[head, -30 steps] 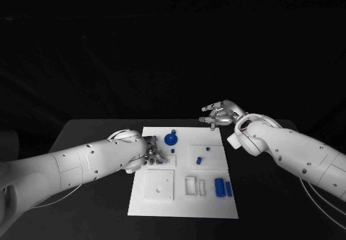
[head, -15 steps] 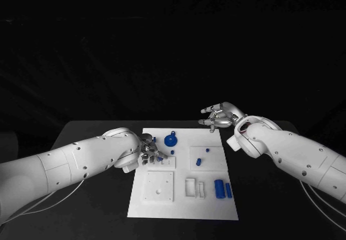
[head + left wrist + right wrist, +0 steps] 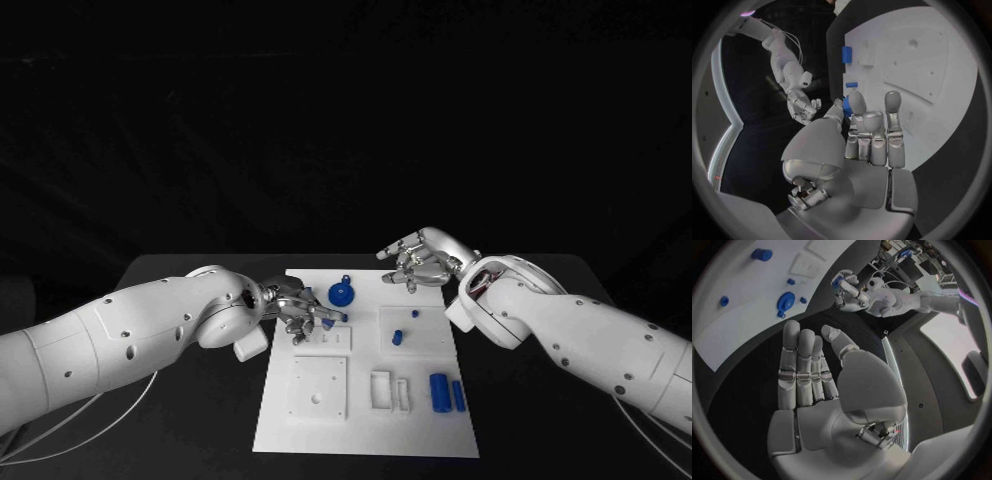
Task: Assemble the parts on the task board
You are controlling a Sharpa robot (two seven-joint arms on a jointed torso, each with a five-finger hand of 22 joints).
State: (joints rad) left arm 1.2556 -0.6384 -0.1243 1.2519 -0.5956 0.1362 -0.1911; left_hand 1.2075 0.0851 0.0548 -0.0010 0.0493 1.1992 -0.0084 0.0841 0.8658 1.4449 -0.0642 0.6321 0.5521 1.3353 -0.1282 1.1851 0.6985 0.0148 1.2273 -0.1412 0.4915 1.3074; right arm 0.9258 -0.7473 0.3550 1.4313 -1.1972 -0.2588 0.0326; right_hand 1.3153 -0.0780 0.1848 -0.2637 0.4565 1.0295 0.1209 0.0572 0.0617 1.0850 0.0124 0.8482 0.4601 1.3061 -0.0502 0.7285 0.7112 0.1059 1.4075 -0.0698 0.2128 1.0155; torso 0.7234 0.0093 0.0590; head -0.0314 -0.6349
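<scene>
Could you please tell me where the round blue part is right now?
In the head view, the round blue part lies near the task board's far edge, between the left hand and the right hand.

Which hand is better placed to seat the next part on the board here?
Left. The left hand already pinches a small blue part over the task board's left side. The right hand hangs open above the board's far edge, holding nothing.

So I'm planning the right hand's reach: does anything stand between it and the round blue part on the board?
Nothing visible does. The right hand hovers open beside the round blue part, with only bare task board between.
</scene>
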